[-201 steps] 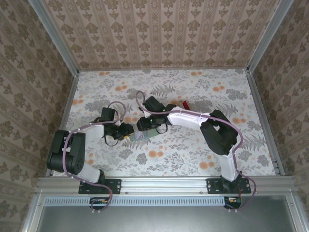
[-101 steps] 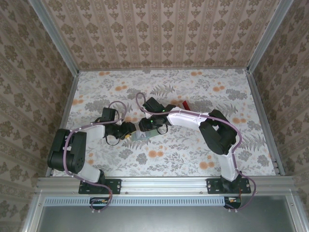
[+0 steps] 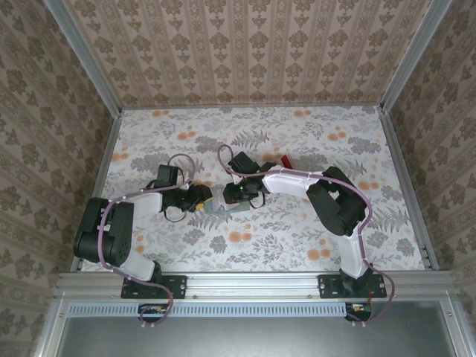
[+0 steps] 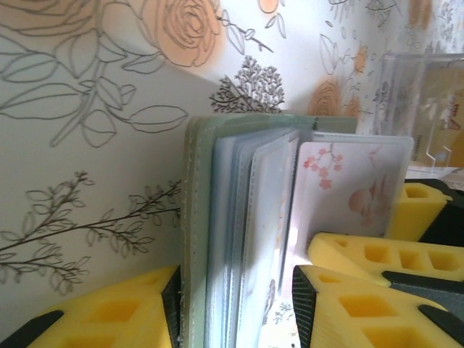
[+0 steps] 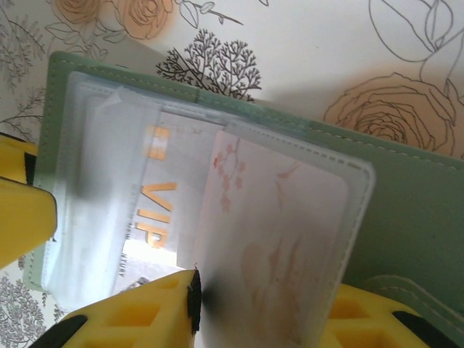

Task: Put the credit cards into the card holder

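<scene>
Approaches to the card holder [image 3: 220,207]: blocked at 9 o'clock by the left end effector [image 3: 199,198] and at 2 o'clock by the right end effector [image 3: 236,195]; bare desk [image 3: 249,253] lies open from 4 to 7 o'clock.

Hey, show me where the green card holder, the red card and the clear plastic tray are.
card holder [image 5: 420,210], right wrist view, on its green cover.
red card [image 3: 285,160], top external view, on its middle.
clear tray [image 4: 406,109], left wrist view, on its near wall.
</scene>
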Controlling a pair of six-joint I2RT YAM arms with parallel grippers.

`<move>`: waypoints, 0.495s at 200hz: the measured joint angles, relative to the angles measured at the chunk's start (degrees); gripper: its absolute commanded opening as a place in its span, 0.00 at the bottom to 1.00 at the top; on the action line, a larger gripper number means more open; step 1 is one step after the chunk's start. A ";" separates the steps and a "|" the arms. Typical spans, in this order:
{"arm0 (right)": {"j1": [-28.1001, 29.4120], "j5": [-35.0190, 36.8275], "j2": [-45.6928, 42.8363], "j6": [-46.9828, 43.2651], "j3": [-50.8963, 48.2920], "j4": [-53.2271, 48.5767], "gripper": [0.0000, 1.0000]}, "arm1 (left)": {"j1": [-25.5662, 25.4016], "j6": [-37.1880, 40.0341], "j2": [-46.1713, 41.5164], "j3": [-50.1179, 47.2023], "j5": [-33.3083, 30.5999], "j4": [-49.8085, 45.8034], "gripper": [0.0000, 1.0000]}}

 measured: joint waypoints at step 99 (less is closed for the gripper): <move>-0.61 -0.24 0.00 0.24 -0.81 0.76 0.35 | -0.59 -0.52 -6.49 2.01 0.59 -4.44 0.16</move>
